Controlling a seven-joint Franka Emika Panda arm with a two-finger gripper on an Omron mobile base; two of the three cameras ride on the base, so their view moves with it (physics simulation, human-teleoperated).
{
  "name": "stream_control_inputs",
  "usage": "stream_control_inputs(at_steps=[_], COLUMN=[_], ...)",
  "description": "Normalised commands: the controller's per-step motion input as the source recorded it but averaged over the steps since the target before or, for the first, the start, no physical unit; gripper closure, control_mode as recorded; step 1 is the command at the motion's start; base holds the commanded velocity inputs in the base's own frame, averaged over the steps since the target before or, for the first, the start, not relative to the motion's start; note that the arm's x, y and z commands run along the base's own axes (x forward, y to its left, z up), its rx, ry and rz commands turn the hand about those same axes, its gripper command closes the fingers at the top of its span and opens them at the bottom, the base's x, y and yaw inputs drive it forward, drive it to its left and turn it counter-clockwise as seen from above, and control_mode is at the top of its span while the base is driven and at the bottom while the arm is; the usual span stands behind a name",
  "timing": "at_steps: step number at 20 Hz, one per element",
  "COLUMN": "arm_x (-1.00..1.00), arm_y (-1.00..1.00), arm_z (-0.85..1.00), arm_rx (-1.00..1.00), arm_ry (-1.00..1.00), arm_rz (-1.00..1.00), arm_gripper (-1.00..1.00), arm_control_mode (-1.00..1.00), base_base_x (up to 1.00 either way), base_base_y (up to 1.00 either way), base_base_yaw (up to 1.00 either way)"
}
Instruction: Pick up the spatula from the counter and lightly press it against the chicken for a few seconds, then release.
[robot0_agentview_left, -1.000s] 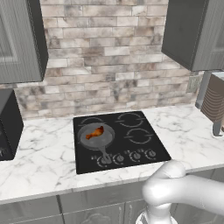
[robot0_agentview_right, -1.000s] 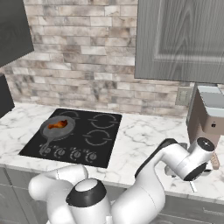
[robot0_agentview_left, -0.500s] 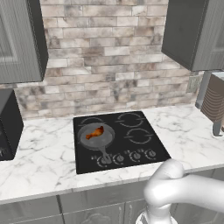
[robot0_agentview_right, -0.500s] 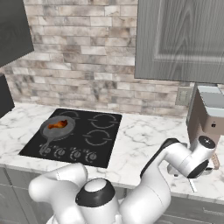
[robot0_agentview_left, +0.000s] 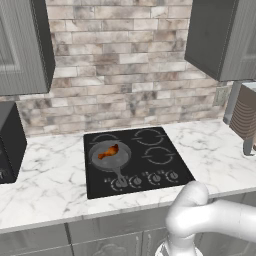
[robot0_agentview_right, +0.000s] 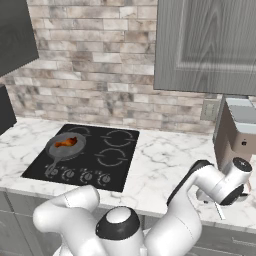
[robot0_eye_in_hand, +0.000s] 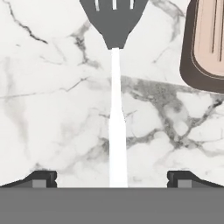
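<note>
**Open gripper poised over spatula on marble counter**

Well off to the left of the gripper (robot0_eye_in_hand: 111, 178), the chicken (robot0_agentview_right: 65, 143) lies in a grey pan (robot0_agentview_right: 49, 148) on the black cooktop (robot0_agentview_right: 117, 165), far from the tool meant to press it. At the gripper itself, we see the two dark fingertips (robot0_eye_in_hand: 41, 177) spread wide, one on each side of the white handle and touching nothing. The spatula (robot0_eye_in_hand: 114, 109) lies flat on the marble counter (robot0_eye_in_hand: 52, 87) directly beneath, its handle running straight ahead from between the tips to a dark slotted head at the far end. To the right of that head stands the rounded base of a brown appliance (robot0_eye_in_hand: 205, 43), near the spatula but clear of it.

We judge the spatula light, with a stiff handle and a thinner blade that may give a little. Smooth and lying flat on slick stone, it could skate or roll as the jaws close. The thicker stretch of handle, pinched across its width and well back from the head, looks the best hold, since it leaves the blade free for the chicken.
</note>
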Motion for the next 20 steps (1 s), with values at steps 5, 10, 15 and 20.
stream_control_inputs(at_steps=[5,10,15,20], arm_x=[0.08,0.11,0.11,-0.01], arm_y=[-0.07,-0.09,-0.05,0.00], arm_z=[-0.15,-0.15,-0.15,-0.05], arm_rx=[0.00,0.00,0.00,0.00], arm_ry=[0.01,0.02,0.03,0.01], arm_rz=[0.00,0.00,0.00,0.00], arm_gripper=[-1.00,-1.00,1.00,1.00], arm_control_mode=[-1.00,-1.00,-1.00,-1.00], base_base_x=[0.00,0.00,0.00,0.00], base_base_y=[0.00,0.00,0.00,0.00], base_base_yaw=[0.00,0.00,0.00,0.00])
